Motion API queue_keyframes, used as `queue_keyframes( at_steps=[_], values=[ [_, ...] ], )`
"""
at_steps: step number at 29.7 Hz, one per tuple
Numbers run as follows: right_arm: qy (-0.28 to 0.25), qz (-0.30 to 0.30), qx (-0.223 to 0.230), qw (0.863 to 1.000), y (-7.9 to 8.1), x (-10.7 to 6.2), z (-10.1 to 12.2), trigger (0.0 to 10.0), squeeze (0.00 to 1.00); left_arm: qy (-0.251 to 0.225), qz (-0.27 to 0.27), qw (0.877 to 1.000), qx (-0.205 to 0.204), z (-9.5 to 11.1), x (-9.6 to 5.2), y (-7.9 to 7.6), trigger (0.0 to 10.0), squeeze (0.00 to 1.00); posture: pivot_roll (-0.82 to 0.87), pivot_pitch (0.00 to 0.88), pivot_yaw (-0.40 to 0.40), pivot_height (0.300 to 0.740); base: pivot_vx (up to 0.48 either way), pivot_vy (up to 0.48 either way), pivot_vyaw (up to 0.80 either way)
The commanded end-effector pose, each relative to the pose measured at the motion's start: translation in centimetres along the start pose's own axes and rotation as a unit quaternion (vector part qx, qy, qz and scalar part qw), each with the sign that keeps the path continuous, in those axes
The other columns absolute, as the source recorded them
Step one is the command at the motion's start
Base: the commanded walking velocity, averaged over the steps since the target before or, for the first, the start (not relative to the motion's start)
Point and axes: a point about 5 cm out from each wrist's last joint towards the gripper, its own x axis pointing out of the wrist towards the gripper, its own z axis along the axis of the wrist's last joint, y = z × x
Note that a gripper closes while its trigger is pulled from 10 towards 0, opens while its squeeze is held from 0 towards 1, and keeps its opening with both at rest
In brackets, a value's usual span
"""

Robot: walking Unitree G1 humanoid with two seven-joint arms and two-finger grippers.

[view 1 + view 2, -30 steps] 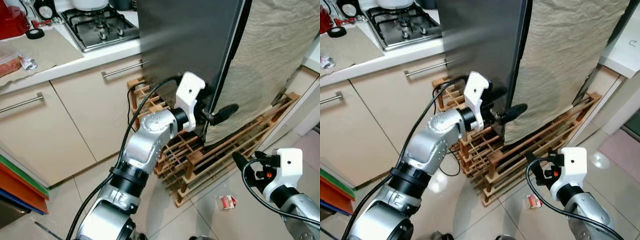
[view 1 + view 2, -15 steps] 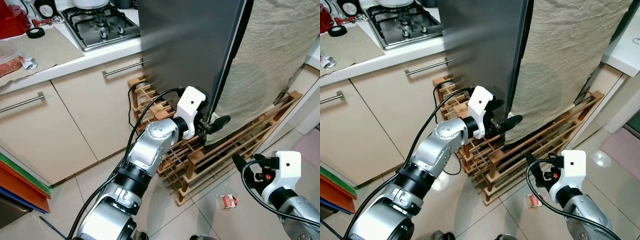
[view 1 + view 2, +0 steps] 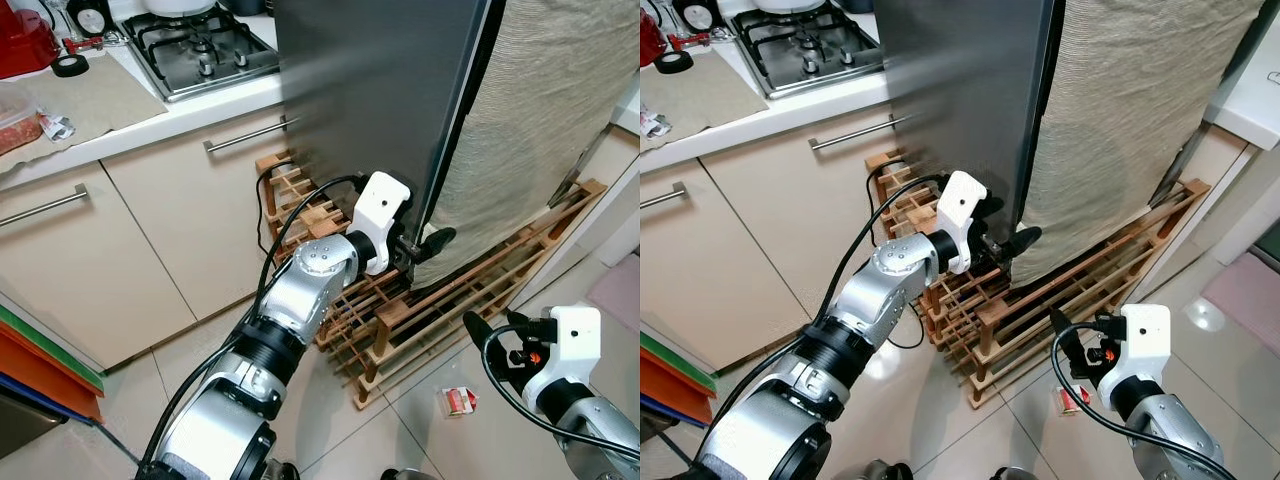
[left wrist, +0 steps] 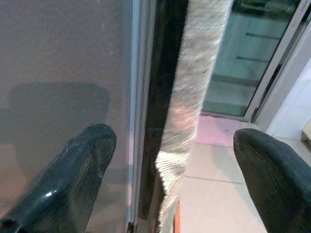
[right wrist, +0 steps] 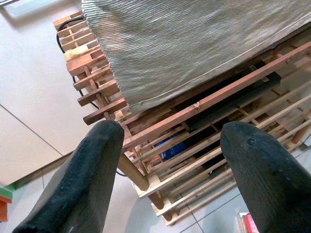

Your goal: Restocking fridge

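We are reaching our left gripper [image 3: 425, 243] to the edge of the grey fridge door [image 3: 370, 110], fingers spread wide, holding nothing. We should hook one finger behind that edge, then pull slowly. Our right gripper [image 3: 478, 326] is waiting low, open too.
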Motion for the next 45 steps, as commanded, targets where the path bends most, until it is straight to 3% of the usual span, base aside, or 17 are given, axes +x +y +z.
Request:
queue_keyframes(
  at_steps=[1,13,28,36,39,41,42,44,45],
  values=[
    [-0.008,0.003,0.0,1.0,0.2,-0.2,0.2,10.0,0.0,-0.05,-0.064,0.997,-0.011,3.2,3.3,-4.9,10.0,0.0,-0.13,0.088,0.061,0.74,0.0,0.0,0.0],
    [-0.006,-0.001,0.003,1.0,0.5,-0.4,-0.1,10.0,0.0,-0.078,-0.089,0.993,-0.023,5.0,4.2,-6.0,10.0,0.0,-0.13,0.097,0.068,0.74,0.0,0.0,0.0],
    [-0.005,0.001,0.002,1.0,0.6,-0.2,-0.1,10.0,0.0,-0.086,-0.107,0.99,-0.037,5.2,4.0,-6.9,10.0,0.0,-0.13,0.091,0.062,0.74,0.0,0.0,0.0],
    [-0.027,0.024,0.004,0.999,1.4,-0.6,1.1,10.0,0.0,-0.08,-0.124,0.988,-0.044,5.0,3.6,-7.4,10.0,0.0,-0.13,0.082,0.053,0.74,0.0,0.0,0.0],
    [-0.035,0.028,-0.011,0.999,1.6,-1.4,1.3,10.0,0.0,-0.075,-0.124,0.988,-0.043,4.7,3.5,-7.4,10.0,0.0,-0.13,0.08,0.051,0.74,0.0,0.0,0.0],
    [-0.054,0.022,-0.062,0.996,1.5,-2.6,1.8,10.0,0.0,-0.074,-0.124,0.989,-0.044,4.7,3.5,-7.3,10.0,0.0,-0.14,0.076,0.05,0.74,0.0,0.0,0.0],
    [-0.054,0.022,-0.062,0.996,1.5,-2.6,1.8,10.0,0.0,-0.074,-0.124,0.989,-0.044,4.7,3.5,-7.3,10.0,0.0,-0.14,0.076,0.05,0.74,0.0,0.0,0.0],
    [-0.08,0.011,-0.12,0.989,1.2,-3.4,2.2,10.0,0.0,-0.074,-0.124,0.989,-0.044,4.8,3.5,-7.3,10.0,0.0,-0.15,0.07,0.049,0.74,0.0,0.0,0.0],
    [-0.08,0.011,-0.12,0.989,1.2,-3.4,2.2,10.0,0.0,-0.074,-0.124,0.989,-0.044,4.8,3.5,-7.3,10.0,0.0,-0.15,0.07,0.049,0.74,0.0,0.0,0.0]
  ],
)
